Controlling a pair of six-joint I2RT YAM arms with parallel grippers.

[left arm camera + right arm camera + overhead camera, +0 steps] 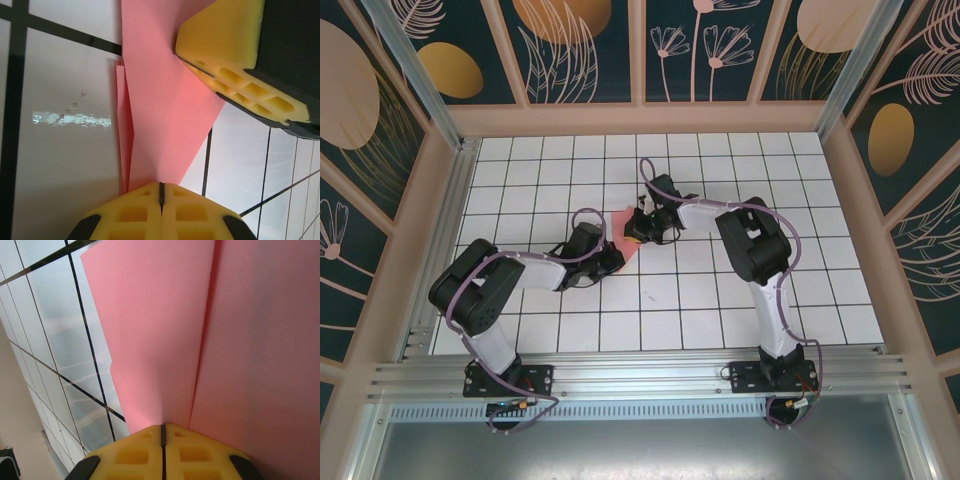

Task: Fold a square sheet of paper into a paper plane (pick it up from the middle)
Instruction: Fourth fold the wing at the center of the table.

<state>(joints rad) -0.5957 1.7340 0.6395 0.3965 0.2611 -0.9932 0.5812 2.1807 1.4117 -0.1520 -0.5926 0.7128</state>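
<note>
Both arms pinching the pink paper point(623, 232), about mid-counter

The paper is folded, with a sharp crease down it in the right wrist view point(225, 340), and sits between the two grippers over the white tiled counter point(720, 310). The left gripper point(161, 192) has its jaws squeezed tight on one narrow end, yellow pads flat together. The right gripper point(163, 432) has its jaws clamped on the paper right at the crease, no gap showing. From the left wrist you can see a second layer poking out along the paper's left edge.
</note>
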